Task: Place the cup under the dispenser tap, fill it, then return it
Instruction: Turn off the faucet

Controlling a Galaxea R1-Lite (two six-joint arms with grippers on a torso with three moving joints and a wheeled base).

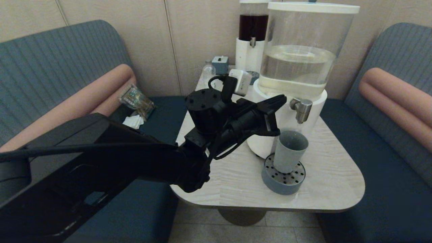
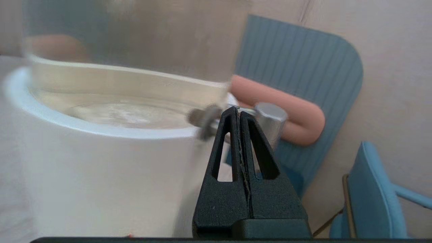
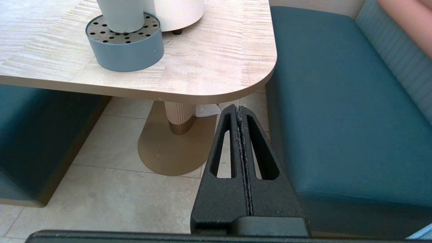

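Head view: your cup (image 1: 289,151) stands upright on the perforated drip tray (image 1: 283,180), right below the tap (image 1: 302,109). Your left gripper (image 1: 281,98) hovers just beside the tap, fingers pressed together, holding nothing.

Left wrist: fingertips (image 2: 239,113) closed, right up against the tap (image 2: 270,119) by the dispenser (image 2: 101,162).

Right wrist: your right gripper (image 3: 239,109) hangs clenched and empty in front of the table (image 3: 202,67); cup (image 3: 121,15) on the tray (image 3: 126,50).
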